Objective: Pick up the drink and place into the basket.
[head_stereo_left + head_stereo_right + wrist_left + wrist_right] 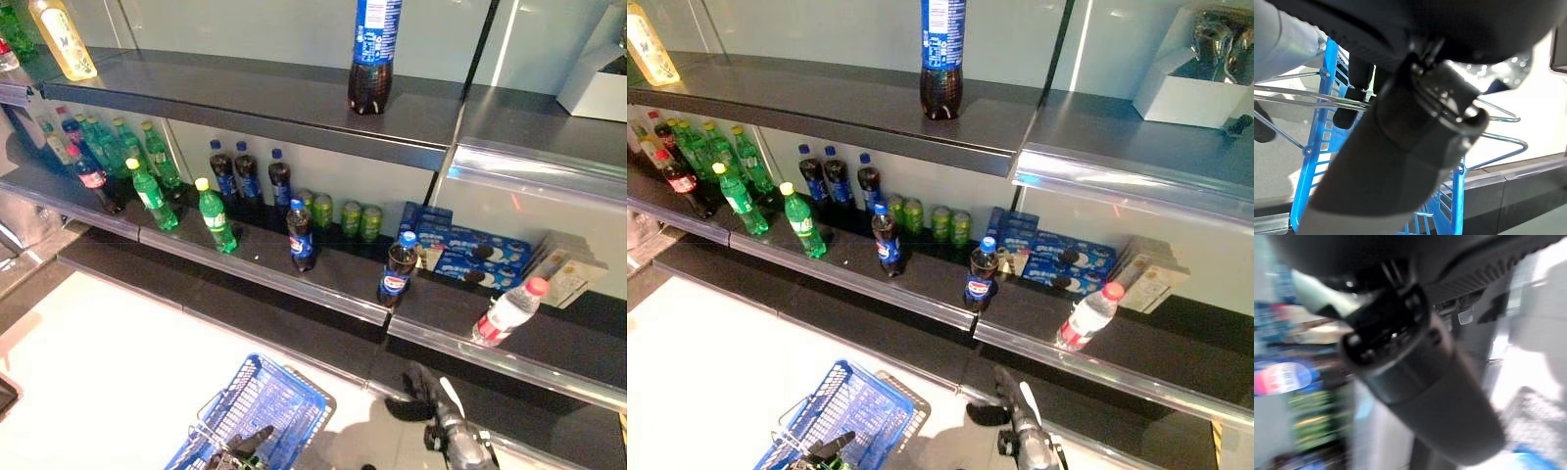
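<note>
The shelving (294,103) is carrying many bottles, a cola bottle (397,269) standing at the middle shelf's front edge. The blue basket (257,403) is hanging from the left hand (240,448) (fingers curled round its wire handle). The right hand (431,392) is hovering below the shelf, its fingers spread and empty.

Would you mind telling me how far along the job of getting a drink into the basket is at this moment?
Early stage. The left hand is curled round the wire handle of the blue basket, so the basket is ready, with no drink visible in it. The right hand is low in front of the shelves and holds nothing; its fingers are spread. The cola bottles stand on the shelf untouched. Choosing, grasping and placing one remain.
</note>
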You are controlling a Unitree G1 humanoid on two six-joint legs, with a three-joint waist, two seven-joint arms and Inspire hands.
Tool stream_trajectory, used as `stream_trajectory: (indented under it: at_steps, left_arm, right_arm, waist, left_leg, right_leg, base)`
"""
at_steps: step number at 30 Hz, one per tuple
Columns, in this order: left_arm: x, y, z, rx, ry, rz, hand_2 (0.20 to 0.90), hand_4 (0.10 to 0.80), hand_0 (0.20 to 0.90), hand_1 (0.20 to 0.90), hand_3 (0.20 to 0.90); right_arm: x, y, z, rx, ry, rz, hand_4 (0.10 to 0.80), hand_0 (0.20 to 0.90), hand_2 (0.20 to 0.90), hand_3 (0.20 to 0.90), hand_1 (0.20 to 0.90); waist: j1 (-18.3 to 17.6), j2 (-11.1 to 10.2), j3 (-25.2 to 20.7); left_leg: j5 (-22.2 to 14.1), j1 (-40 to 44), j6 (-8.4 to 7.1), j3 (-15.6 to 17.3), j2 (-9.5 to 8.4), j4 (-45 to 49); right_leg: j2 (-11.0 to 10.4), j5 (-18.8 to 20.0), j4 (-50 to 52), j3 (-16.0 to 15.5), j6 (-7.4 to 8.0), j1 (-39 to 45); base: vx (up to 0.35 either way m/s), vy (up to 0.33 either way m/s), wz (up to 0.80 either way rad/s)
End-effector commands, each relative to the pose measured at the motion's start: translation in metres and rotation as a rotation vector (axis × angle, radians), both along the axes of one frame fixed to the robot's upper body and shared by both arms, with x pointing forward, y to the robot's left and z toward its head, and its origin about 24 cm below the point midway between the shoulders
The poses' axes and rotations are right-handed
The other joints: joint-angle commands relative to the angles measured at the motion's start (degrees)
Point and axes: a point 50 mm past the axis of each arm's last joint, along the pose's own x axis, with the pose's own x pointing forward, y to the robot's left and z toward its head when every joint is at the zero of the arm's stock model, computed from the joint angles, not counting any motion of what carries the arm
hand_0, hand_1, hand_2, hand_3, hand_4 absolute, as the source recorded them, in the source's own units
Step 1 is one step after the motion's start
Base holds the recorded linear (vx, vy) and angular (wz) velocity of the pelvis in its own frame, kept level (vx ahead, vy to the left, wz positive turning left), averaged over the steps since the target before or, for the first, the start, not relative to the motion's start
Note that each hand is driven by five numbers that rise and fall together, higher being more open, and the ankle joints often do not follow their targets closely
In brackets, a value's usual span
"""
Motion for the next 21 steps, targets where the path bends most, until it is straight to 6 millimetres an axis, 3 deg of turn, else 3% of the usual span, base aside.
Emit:
stream_trajectory:
  at_steps: [1, 3, 10, 11, 16, 21]
  left_arm:
    - [-0.012, 0.029, 0.004, 0.122, 0.042, -0.070, 0.300, 0.100, 0.300, 0.300, 0.200]
    - [-0.019, 0.027, 0.004, 0.119, 0.049, -0.065, 0.300, 0.100, 0.300, 0.300, 0.200]
    - [-0.026, 0.025, 0.005, 0.114, 0.057, -0.061, 0.300, 0.100, 0.300, 0.300, 0.200]
    - [-0.026, 0.025, 0.005, 0.114, 0.057, -0.061, 0.300, 0.100, 0.300, 0.300, 0.200]
    - [-0.032, 0.023, 0.006, 0.108, 0.060, -0.063, 0.300, 0.100, 0.300, 0.300, 0.200]
    - [-0.034, 0.020, 0.006, 0.102, 0.058, -0.062, 0.300, 0.100, 0.300, 0.300, 0.200]
  right_arm:
    - [0.026, -0.011, 0.044, -0.058, -0.271, -0.046, 0.800, 0.900, 0.900, 0.900, 0.900]
    - [0.032, -0.018, 0.073, -0.075, -0.412, -0.062, 0.800, 0.900, 0.900, 0.900, 0.900]
    - [0.037, -0.031, 0.132, -0.176, -0.693, -0.087, 0.800, 0.900, 0.900, 0.900, 0.900]
    - [0.037, -0.031, 0.132, -0.177, -0.692, -0.088, 0.800, 0.900, 0.900, 0.900, 0.900]
    - [0.033, -0.043, 0.168, -0.246, -0.871, -0.162, 0.800, 0.900, 0.900, 0.900, 0.900]
    - [0.031, -0.047, 0.185, -0.235, -0.958, -0.205, 0.800, 0.900, 0.900, 0.900, 0.900]
  waist:
    - [0.20, -3.17, -0.11]
    - [-0.32, -2.97, -0.32]
    - [-1.05, -2.53, -0.78]
    - [-1.03, -2.52, -0.79]
    - [-1.36, -2.42, -0.95]
    - [-1.54, -2.39, -1.05]
  left_leg:
    - [-1.20, 0.42, 2.26, 0.77, -0.13, -0.01]
    - [-1.40, 0.57, 2.38, 1.17, -0.12, -0.01]
    - [-1.83, 0.97, 2.59, 2.12, -0.02, -0.01]
    - [-1.84, 0.98, 2.59, 2.13, -0.02, -0.01]
    - [-2.15, 1.33, 2.66, 2.63, 0.17, -0.01]
    - [-2.35, 1.55, 2.68, 2.93, 0.28, -0.01]
  right_leg:
    - [-6.17, 2.33, -0.06, 3.72, 5.16, -0.12]
    - [-6.20, 2.23, -0.06, 4.03, 5.26, -0.24]
    - [-6.43, 1.90, -0.06, 4.81, 5.53, -0.34]
    - [-6.43, 1.90, -0.06, 4.82, 5.53, -0.34]
    - [-6.62, 1.70, -0.06, 5.27, 5.66, -0.30]
    - [-6.65, 1.53, -0.06, 5.67, 5.62, -0.24]
  base:
    - [0.000, 0.000, 0.00]
    - [0.011, 0.013, -0.02]
    - [0.011, 0.031, -0.06]
    - [0.005, 0.028, -0.07]
    - [0.006, 0.026, -0.09]
    - [-0.001, 0.030, -0.06]
